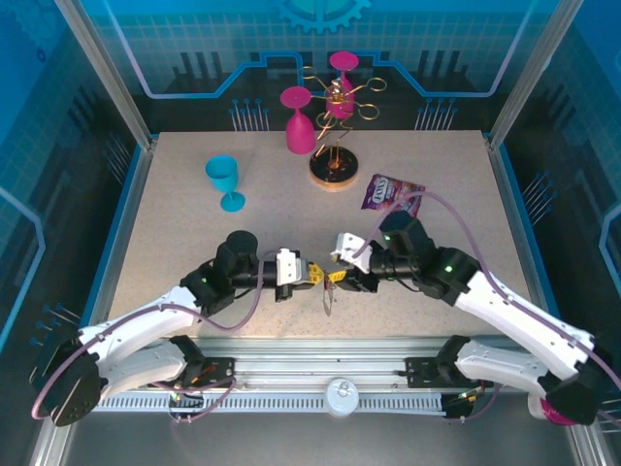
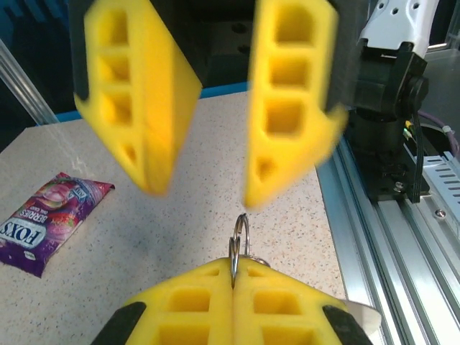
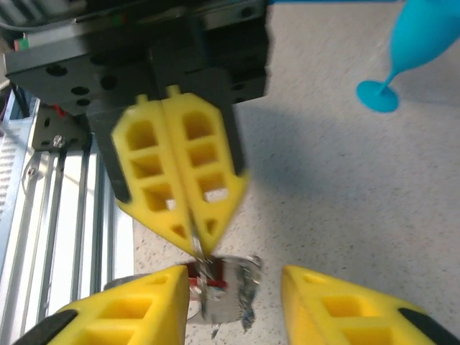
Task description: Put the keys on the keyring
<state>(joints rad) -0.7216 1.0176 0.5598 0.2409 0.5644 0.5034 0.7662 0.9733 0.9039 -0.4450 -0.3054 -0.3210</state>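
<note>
top view: the left pincer (image 1: 315, 273) and the right pincer (image 1: 341, 277) meet tip to tip over the table (image 1: 165, 243), near the middle of its near edge.
left wrist view: the left pincer is fully closed on the silver keyring (image 2: 239, 228) — the right one stands open just beyond it.
right wrist view: the keys (image 3: 226, 291) — red tag, silver piece — hang under the closed left pincer, between the open right fingers (image 3: 136, 316).

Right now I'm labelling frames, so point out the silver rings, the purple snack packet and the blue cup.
silver rings (image 2: 236, 248), left wrist view, lower part of the loops.
purple snack packet (image 2: 50, 215), left wrist view, middle of its printed face.
blue cup (image 1: 221, 174), top external view, on its bowl.
</note>
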